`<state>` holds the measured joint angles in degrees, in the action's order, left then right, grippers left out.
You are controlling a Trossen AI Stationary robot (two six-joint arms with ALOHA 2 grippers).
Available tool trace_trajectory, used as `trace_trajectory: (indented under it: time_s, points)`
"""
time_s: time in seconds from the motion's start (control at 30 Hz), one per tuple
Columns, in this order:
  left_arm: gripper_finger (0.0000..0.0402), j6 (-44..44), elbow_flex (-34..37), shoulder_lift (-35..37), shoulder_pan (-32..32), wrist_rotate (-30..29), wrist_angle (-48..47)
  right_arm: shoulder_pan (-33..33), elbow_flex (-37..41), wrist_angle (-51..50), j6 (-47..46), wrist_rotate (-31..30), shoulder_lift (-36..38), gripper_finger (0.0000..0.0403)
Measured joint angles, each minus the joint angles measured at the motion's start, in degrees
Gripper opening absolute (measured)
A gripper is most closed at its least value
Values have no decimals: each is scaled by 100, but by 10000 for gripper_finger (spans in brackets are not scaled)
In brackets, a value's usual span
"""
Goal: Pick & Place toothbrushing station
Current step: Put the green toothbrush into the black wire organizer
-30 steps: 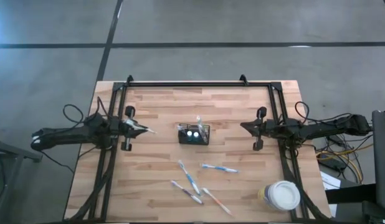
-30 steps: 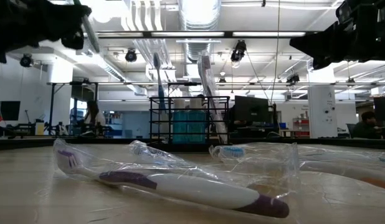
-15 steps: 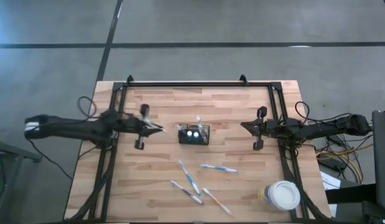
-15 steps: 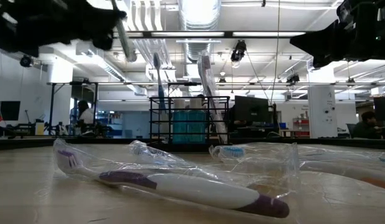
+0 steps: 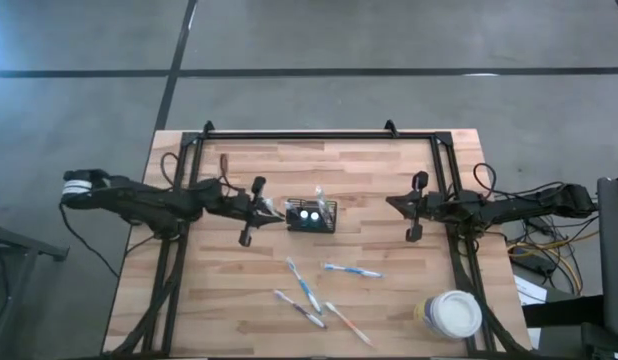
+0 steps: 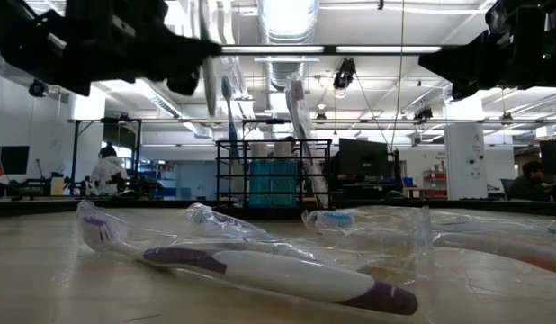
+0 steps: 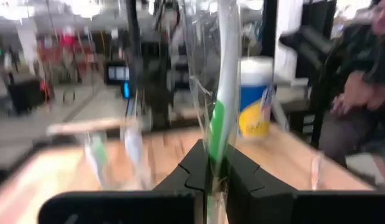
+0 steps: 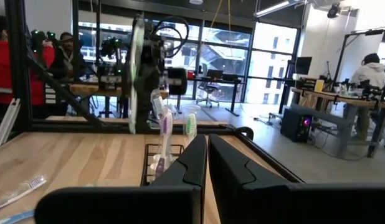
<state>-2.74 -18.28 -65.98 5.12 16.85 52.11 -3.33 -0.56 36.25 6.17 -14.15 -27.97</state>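
Observation:
The black wire-mesh caddy (image 5: 311, 216) stands mid-table with its base on the wood and holds upright toothbrushes (image 6: 294, 117); it also shows in the low view (image 6: 273, 175) and the right wrist view (image 8: 160, 158). My left gripper (image 5: 267, 210) is just left of the caddy, above the table, shut on a plastic-wrapped toothbrush (image 7: 220, 74), which also shows in the low view (image 6: 209, 81). My right gripper (image 5: 409, 206) waits shut and empty near the table's right edge. My left gripper pinches the wrapped toothbrush by the green and white part of its handle (image 7: 215, 134) between its two fingers. The fingers come level from the table's left and lie across the brush. The brush stands nearly upright, lifted clear of the table, its wrapper loose around it.
Several wrapped toothbrushes (image 5: 301, 281) (image 5: 351, 270) (image 5: 347, 324) lie on the near half of the table and fill the low view's foreground (image 6: 260, 270). A round white-lidded tub (image 5: 451, 313) stands at the near right corner. A black frame (image 5: 309, 134) runs along the far edge.
My left gripper has gone toward the table's right edge, closing on the caddy from the left side of the table, and has carried the wrapped toothbrush along, clear of the table. The brush now stands more upright than before.

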Motion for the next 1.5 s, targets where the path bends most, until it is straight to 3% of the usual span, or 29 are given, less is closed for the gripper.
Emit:
trace_trajectory:
  time_s: [0.2,0.47,0.9,1.5]
  points:
    - [22,-253,-229,-616,-4,-392,83,-2,0,0,-15,0,0,13]
    - [22,-525,-420,-1137,3,-488,40,-2,0,2,0,0,0,13]
    - [23,-766,-415,-766,7,-543,-119,-1,0,4,-12,1,0,13]
    - [24,-1271,-398,-1486,10,-586,-152,-2,0,2,-21,2,0,13]
